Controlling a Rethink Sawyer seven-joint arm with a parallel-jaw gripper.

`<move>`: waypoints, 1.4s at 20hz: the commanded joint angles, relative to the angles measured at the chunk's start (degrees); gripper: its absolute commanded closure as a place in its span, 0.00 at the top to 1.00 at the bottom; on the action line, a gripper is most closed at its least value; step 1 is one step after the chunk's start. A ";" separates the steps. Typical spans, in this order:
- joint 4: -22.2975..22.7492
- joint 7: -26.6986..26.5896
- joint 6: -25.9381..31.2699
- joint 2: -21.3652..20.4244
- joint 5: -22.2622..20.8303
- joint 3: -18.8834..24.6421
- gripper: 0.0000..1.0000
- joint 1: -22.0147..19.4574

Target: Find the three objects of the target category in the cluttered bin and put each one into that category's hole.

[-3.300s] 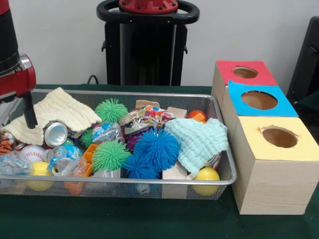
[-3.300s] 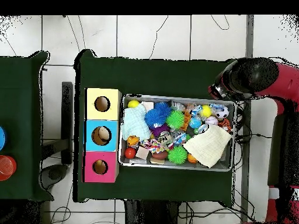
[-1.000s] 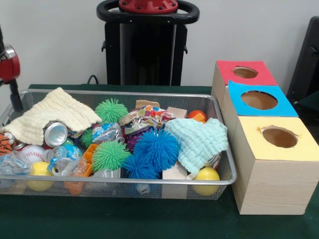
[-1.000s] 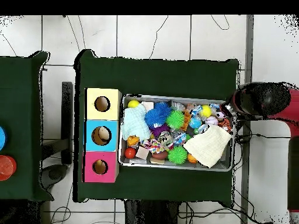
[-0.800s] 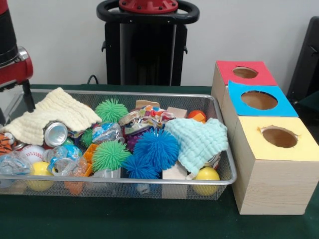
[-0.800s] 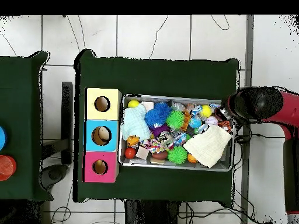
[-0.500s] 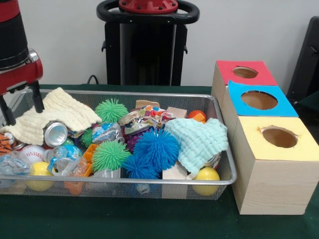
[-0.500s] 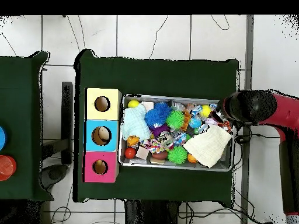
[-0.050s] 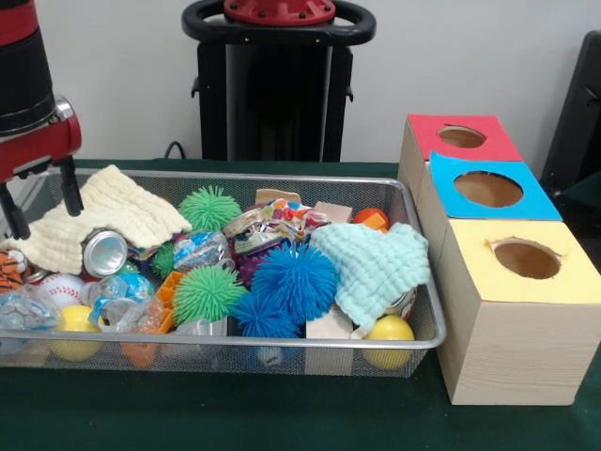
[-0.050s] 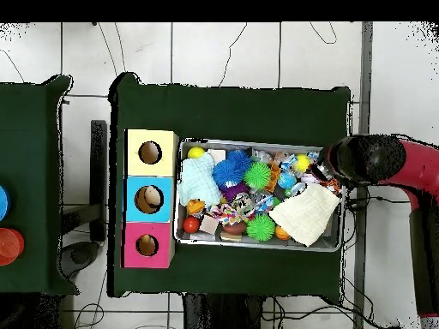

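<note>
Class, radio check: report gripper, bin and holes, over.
Gripper open, empty, over the bin's end farthest from the boxes. Balls just below it, beside cream cloth covering items. Red, blue, yellow holes unobstructed.

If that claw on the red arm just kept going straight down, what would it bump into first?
Probably the balls beside the cream knitted cloth at the end of the wire mesh bin. The open hand hangs over them, though depth is unclear, so it might land on the cloth instead.

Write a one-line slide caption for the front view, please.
Open gripper hovering above the toys beside the cream cloth at one end of a cluttered wire bin.
</note>
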 commanded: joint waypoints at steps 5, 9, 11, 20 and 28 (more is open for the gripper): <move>0.95 -10.35 -2.48 2.46 -2.27 1.82 1.00 -0.53; 1.06 -10.41 -4.11 4.21 -2.72 1.87 1.00 -0.73; 0.55 -10.96 -4.70 5.20 -3.08 1.96 1.00 -0.78; 0.72 -12.97 -4.59 4.89 -3.58 2.03 1.00 -1.84; -5.79 -22.00 3.74 3.89 -3.42 3.42 1.00 -2.93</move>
